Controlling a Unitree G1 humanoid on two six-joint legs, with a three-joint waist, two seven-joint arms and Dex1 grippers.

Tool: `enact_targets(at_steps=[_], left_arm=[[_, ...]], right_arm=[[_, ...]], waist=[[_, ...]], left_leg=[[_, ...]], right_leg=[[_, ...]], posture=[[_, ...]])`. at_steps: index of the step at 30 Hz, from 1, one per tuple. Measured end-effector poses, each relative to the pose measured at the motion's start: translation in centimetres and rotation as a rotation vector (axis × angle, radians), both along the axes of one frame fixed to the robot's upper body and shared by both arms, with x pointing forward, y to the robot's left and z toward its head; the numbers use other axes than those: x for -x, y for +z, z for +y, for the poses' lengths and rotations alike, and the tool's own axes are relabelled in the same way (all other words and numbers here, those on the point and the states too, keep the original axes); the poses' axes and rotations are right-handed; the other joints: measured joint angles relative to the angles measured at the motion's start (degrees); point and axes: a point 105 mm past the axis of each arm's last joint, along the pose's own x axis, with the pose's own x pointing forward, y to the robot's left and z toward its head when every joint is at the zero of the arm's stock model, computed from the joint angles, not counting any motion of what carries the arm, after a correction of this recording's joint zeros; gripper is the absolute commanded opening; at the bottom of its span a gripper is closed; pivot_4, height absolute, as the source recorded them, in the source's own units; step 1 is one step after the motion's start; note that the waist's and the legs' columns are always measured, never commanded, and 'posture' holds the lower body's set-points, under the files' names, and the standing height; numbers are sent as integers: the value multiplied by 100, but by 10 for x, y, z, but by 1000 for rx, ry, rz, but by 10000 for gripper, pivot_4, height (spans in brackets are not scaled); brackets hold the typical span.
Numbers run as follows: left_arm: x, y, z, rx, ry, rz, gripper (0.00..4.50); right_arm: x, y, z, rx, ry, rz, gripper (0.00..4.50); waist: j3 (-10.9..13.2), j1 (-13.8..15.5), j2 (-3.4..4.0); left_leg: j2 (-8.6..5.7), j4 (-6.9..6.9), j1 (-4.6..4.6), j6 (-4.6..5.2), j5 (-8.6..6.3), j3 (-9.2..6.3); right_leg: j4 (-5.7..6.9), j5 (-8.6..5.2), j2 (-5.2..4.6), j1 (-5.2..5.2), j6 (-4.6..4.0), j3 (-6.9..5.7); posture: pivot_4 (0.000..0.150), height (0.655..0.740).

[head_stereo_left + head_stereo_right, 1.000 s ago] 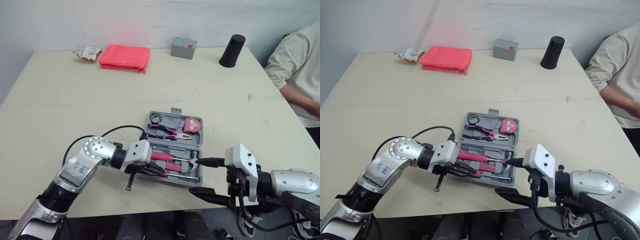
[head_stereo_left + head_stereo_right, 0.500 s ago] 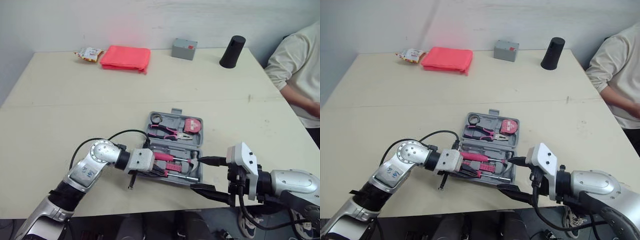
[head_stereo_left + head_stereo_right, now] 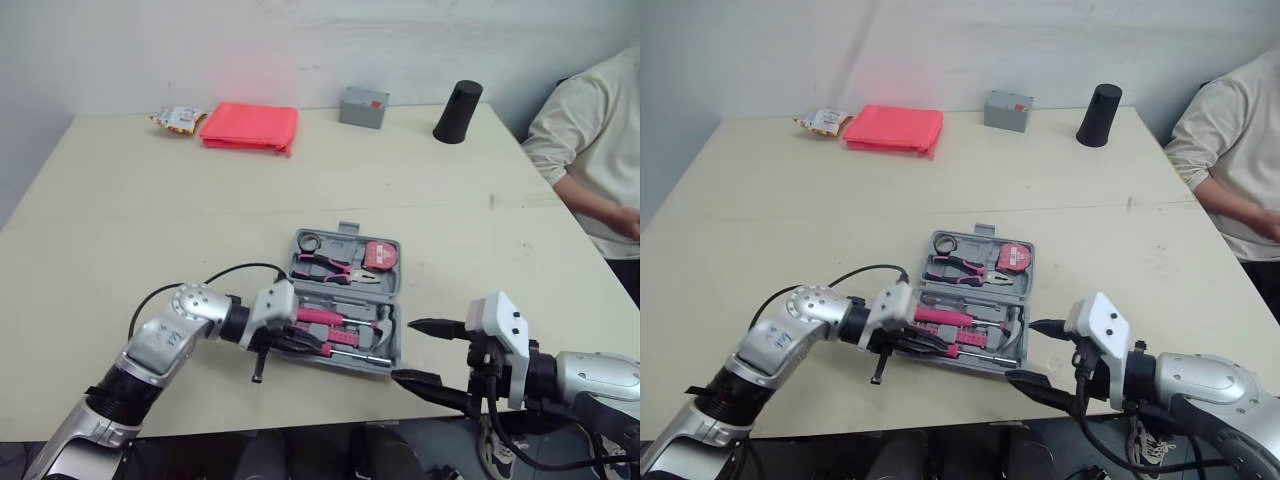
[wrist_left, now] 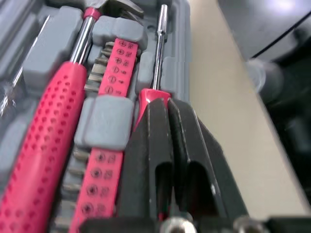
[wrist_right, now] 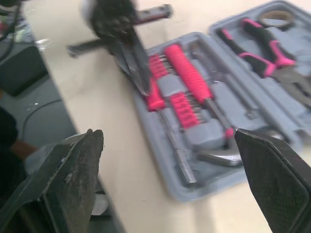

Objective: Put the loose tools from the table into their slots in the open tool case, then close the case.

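The left half of the counter (image 3: 150, 220) is bare from its left edge in to the case. Along the back edge sit four things in a row, the first two right up together: one snack packet (image 3: 175, 117), one red folded pouch (image 3: 250, 126), one grey box (image 3: 363, 106) and one black cup (image 3: 457, 111). A wide open band of counter lies between that row and the case.

The left tool (image 4: 168, 106) lies low over the near left part of the tool case (image 3: 396, 292), its two fingers drawn to a narrow slit over the red handle of the one screwdriver (image 4: 160, 48), which lies in the slot nearest the case's front wall. The case sits open and flat, close to the counter's front edge, with only a thin strip of counter before it.

Beside the screwdriver lie one bit holder (image 4: 114, 73) and one hammer (image 4: 48, 145). The far half holds one tape ring (image 3: 312, 241), one pair of pliers (image 3: 335, 267) and one tape measure (image 3: 381, 254).

The right tool (image 3: 408, 350) hangs off the case's near right corner at the counter's front edge, spread wide and empty. One person (image 3: 585, 150) sits at the right edge.
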Motion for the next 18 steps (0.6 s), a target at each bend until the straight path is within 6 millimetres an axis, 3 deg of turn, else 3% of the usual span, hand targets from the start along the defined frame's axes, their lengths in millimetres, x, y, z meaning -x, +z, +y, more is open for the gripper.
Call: enact_targets(at_steps=[2, 5, 8, 9, 12, 15, 18], left_arm=[[-8, 14, 11, -2, 30, -45, 527], [-25, 11, 37, -59, 97, -110, 0], [-46, 3, 54, -106, 181, -132, 0], [-52, 1, 57, -120, 204, -147, 0], [-74, -3, 62, -150, 269, -206, 0], [-84, -17, 57, -158, 296, -223, 0], [-88, -17, 45, -131, 291, -252, 0]], right_arm=[[-10, -8, -17, 64, -82, -15, 45000], [-27, -23, -48, 159, -224, -9, 36062], [-39, -29, -57, 176, -280, -13, 20825], [-42, -31, -58, 188, -283, -17, 17350], [-54, -37, -59, 211, -292, -29, 988], [-68, -39, -52, 210, -283, -48, 405], [-76, -43, -42, 205, -253, -49, 405]], waist=[[5, -1, -4], [12, -19, 2], [41, -12, -16], [41, -11, -16], [41, 2, -16], [41, -8, -16], [41, -2, -17]], left_leg=[[-6, 2, 1, -15, 9, 8], [-11, 1, 8, 15, -8, 36], [-8, 6, -3, 23, -8, 36], [-8, 7, -2, 23, -8, 36], [-9, 6, -8, 23, -8, 37], [-11, 7, -27, 10, 1, 54], [-15, 11, -31, -4, 13, 62]], right_leg=[[-5, -1, 0, 1, 2, -1], [-13, 5, 0, 0, 14, 3], [-10, 13, -5, -14, 16, 8], [-8, 13, -5, -14, 16, 10], [-6, 13, -9, -23, 16, 10], [2, 14, -6, -52, 19, 4], [2, 15, 4, -55, 21, -11]], posture=[[1500, 7400], [1500, 7400], [1500, 7400], [1500, 7400], [1500, 7400], [1500, 7400], [1500, 7400]])
